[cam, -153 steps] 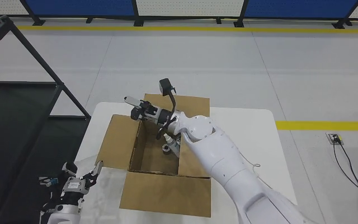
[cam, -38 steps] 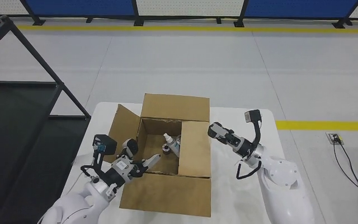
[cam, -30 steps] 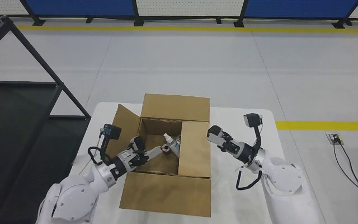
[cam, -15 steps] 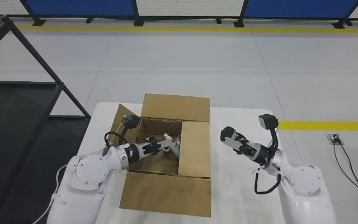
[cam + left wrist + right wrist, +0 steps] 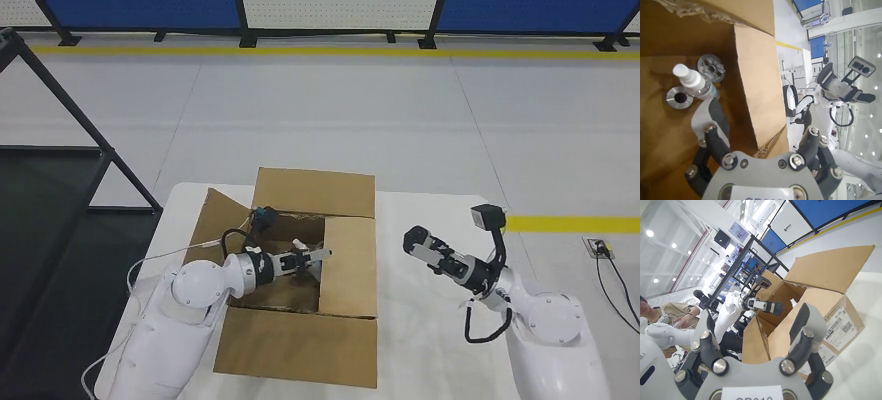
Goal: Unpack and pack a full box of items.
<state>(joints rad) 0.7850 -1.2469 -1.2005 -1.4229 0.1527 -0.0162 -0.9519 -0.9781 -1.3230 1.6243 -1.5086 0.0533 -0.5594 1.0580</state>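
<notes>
The spray bottle (image 5: 696,83) sits in the cardboard box (image 5: 314,190) beside two metal discs (image 5: 711,67). The left jaws are spread wide and empty, one tip just beside the bottle, with the box flap between them. The right jaws, also wide and empty, hang over the worktop (image 5: 420,340) beside the box.

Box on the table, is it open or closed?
Open. The box has three of its flaps folded outward, and the white bottle inside is in plain sight.
</notes>
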